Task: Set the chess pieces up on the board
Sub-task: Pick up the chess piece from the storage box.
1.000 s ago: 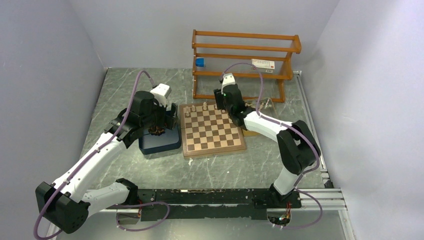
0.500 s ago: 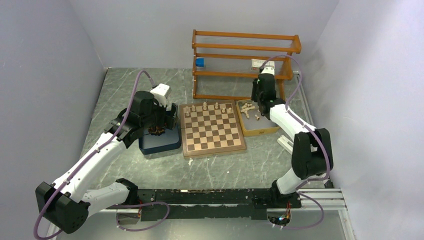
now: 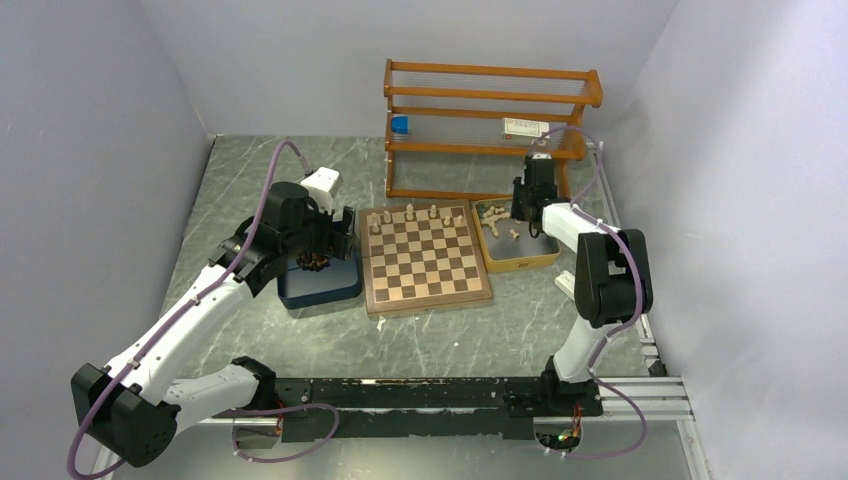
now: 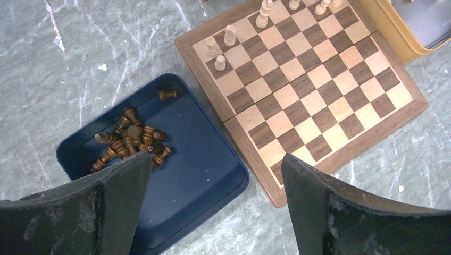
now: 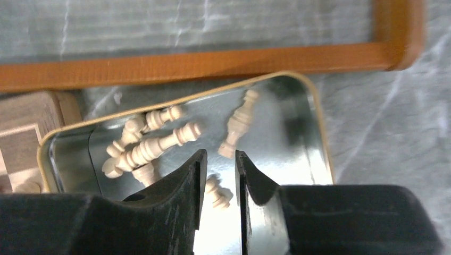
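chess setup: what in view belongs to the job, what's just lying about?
Job: board; cream pieces, loose in the tan tray, a few already on the board's far rows; dark pieces in the blue tray.
Lying about: wooden rack; blue cube and white card on it.

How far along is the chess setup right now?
Done: a handful of cream pieces stand along the board's far edge. In hand: the right pincer, jaws nearly together, sits over the loose cream pieces in the tan tray; whether it grips one is unclear. To do: every dark piece lies in the blue tray under the open left pincer, and most squares are bare.
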`<state>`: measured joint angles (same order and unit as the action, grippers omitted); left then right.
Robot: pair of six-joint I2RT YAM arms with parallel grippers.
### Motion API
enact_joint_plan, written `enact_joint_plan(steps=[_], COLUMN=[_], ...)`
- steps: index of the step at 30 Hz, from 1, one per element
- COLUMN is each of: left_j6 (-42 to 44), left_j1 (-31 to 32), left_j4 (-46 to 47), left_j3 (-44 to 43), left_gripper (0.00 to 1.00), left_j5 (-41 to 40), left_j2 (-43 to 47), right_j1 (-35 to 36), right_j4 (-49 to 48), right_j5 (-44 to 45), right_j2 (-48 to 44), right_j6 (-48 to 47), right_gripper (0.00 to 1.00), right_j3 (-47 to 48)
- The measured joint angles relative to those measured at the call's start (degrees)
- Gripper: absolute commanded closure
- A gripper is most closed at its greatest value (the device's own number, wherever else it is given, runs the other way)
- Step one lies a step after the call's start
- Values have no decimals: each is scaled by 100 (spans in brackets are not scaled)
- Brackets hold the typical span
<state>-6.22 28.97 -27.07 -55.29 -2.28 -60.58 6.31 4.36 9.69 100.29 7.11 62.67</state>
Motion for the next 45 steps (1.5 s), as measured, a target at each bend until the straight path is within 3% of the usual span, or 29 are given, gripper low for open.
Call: enact_joint_plan(steps=[9,20,29,38,45], left_j6=[0,0,0,0,0], left_j1=[0,0,0,0,0], left_j4=[0,0,0,2,2], left_j3=[0,0,0,0,0], left_gripper=[4,4,4,4,4], left_j5=[-2,-2,0,0,0], left_j2=[-2,-20,-39,-79,-83], right_j1=[9,92,142,245,258], right_j4=[173,208,223,238,450], right_j5=[-1040,-1526,-1646,-1613,-1364], right_j2=[179,15,483,627,588], right_j6=[13,-90,-138,-229,-243], right_gripper=[59,62,63,78,84], right_j3=[-42,-302,-208,-9,33])
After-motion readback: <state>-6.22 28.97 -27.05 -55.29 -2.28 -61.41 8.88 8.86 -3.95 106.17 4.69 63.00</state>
